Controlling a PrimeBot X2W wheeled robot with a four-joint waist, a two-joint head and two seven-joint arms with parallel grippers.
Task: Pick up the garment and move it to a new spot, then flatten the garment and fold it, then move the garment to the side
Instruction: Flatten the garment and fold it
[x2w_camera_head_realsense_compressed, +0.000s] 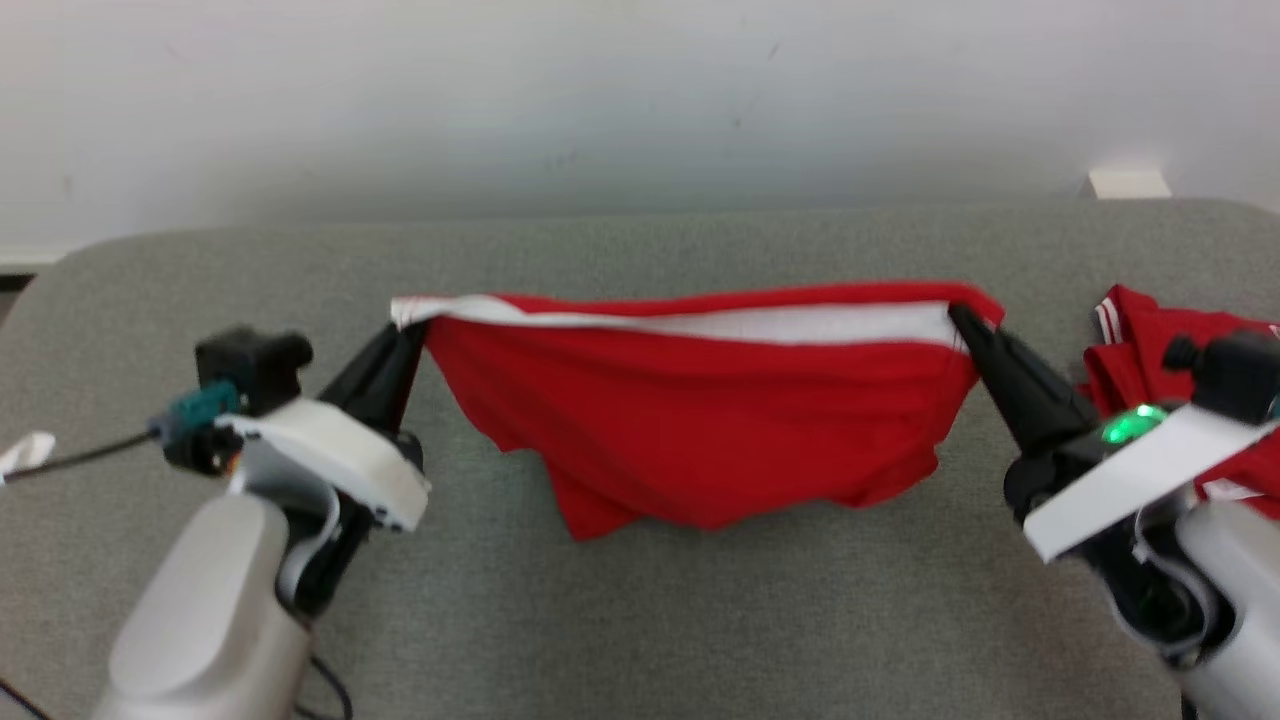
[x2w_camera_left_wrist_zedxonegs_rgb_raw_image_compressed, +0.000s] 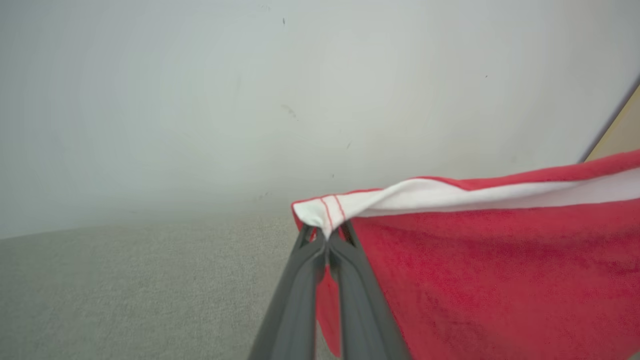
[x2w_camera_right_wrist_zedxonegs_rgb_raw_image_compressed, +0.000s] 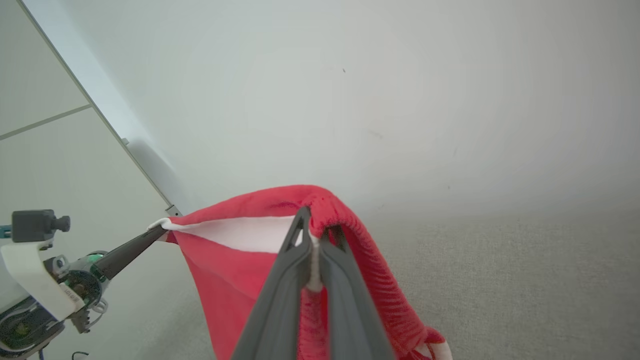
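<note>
While the left gripper (x2w_camera_head_realsense_compressed: 405, 325) and right gripper (x2w_camera_head_realsense_compressed: 960, 318) clamped the garment (x2w_camera_head_realsense_compressed: 700, 420) taut over the table (x2w_camera_head_realsense_compressed: 700, 620), level travel looked essential.

Your 2 smooth silver-grey forearms (x2w_camera_head_realsense_compressed: 210, 610) each carry a flat white wrist bracket (x2w_camera_head_realsense_compressed: 330, 455) and a boxy black camera (x2w_camera_head_realsense_compressed: 250, 365). A teal plug (x2w_camera_head_realsense_compressed: 205, 405) with a thin black cable (x2w_camera_head_realsense_compressed: 100, 452) sits on the left wrist; a small green light (x2w_camera_head_realsense_compressed: 1130, 425) glows on the right. You have long, tapering dark-grey fingers (x2w_camera_left_wrist_zedxonegs_rgb_raw_image_compressed: 295, 305).
</note>
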